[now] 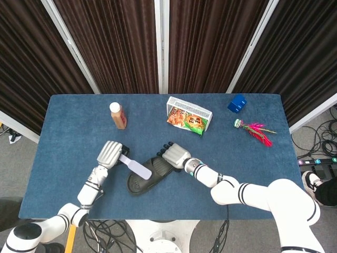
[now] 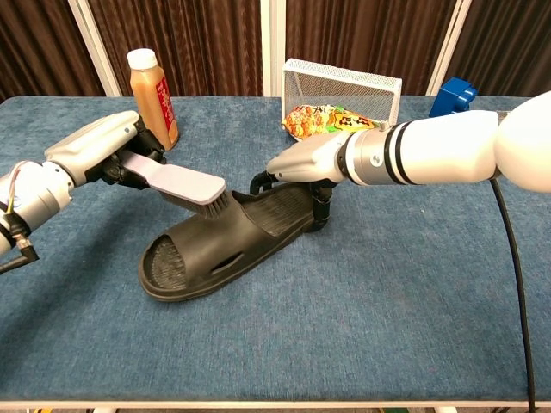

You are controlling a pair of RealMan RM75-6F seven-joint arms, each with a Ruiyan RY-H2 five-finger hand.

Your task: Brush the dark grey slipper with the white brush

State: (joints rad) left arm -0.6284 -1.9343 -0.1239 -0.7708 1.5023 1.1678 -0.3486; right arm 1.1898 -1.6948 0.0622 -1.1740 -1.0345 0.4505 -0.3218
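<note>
The dark grey slipper [image 2: 225, 238] [image 1: 149, 176] lies on the blue table, toe toward the front left. My left hand [image 2: 96, 151] [image 1: 110, 154] grips the handle of the white brush [image 2: 182, 184] [image 1: 136, 168]. Its bristles point down and touch the top of the slipper's strap. My right hand [image 2: 306, 165] [image 1: 175, 155] holds the slipper's heel end, fingers down on both sides of it.
An orange bottle [image 2: 153, 87] stands at the back left, close behind my left hand. A wire basket with snack packets [image 2: 341, 94] sits behind my right hand. A blue box [image 2: 453, 94] and a pink feathered toy [image 1: 255, 129] lie at the far right.
</note>
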